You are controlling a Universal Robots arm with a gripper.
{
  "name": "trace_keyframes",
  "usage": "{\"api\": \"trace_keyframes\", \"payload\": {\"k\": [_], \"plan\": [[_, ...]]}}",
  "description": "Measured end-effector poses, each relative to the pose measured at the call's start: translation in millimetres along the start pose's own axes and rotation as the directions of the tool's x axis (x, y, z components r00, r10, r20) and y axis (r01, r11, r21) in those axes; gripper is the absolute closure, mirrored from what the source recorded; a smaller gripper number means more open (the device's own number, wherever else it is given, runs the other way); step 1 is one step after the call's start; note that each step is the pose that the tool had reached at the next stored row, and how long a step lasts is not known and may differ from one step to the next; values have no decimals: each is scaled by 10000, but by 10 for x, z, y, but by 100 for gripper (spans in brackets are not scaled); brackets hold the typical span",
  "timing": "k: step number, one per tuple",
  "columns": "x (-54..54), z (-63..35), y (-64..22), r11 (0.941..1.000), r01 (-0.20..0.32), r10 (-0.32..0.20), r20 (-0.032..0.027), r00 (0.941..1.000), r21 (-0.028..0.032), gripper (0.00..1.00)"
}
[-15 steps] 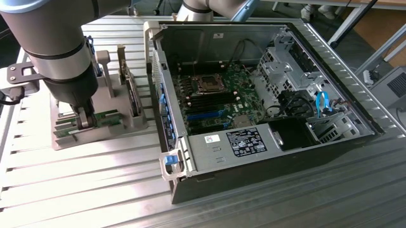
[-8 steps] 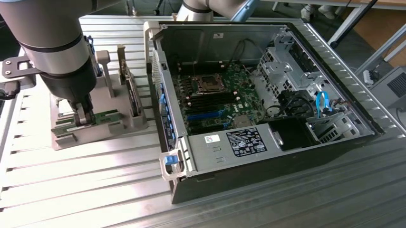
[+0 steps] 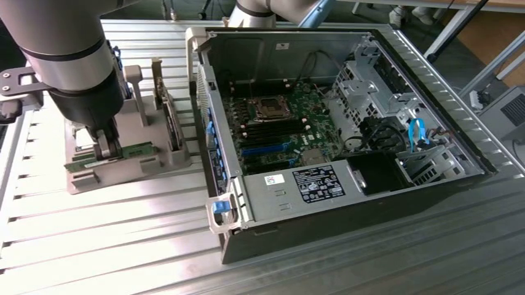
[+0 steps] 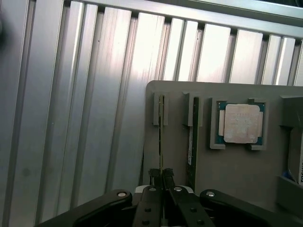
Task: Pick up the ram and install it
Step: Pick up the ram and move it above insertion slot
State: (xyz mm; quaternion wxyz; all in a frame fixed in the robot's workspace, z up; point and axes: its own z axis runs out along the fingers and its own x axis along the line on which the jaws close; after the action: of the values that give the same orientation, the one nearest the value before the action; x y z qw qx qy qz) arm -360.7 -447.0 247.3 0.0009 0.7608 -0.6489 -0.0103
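The ram [image 4: 161, 137] is a thin green stick that is held on edge above a slot of the grey holder [image 4: 236, 175]. My gripper [image 4: 162, 174] is shut on the stick's top edge, with both black fingertips pressed against it. In the exterior view the gripper [image 3: 107, 150] reaches straight down over the holder [image 3: 156, 166] at that view's left, and green ram [image 3: 138, 150] shows on either side of the fingers. The stick looks lifted out of its slot.
A second green board [image 4: 191, 142] stands in the neighbouring slot, and a square silver processor chip [image 4: 243, 123] lies in a pocket beyond it. The open computer case [image 3: 426, 92] lies at the exterior view's right, its motherboard showing black slots [image 3: 267, 131] and blue slots [image 3: 267, 147]. Ribbed aluminium table [image 3: 115, 246] lies all around.
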Motion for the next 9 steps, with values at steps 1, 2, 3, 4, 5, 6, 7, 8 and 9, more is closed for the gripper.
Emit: {"api": "trace_keyframes", "payload": {"k": [1,2,3,4,5,6,7,8,9], "plan": [[0,-10,0,10000,0,0,0,10000,1,89],[0,-22,0,10000,0,0,0,10000,-1,89],[0,-29,0,10000,0,0,0,10000,0,89],[-1,-41,1,10000,0,0,0,10000,0,89],[-1,-49,1,10000,0,0,0,10000,1,89],[-1,-63,1,10000,0,0,0,10000,0,89],[-1,-72,1,10000,0,0,0,10000,-1,89],[-1,-78,1,10000,0,0,-1,10000,-1,89],[-1,-85,1,10000,0,0,-1,10000,-1,89]]}}
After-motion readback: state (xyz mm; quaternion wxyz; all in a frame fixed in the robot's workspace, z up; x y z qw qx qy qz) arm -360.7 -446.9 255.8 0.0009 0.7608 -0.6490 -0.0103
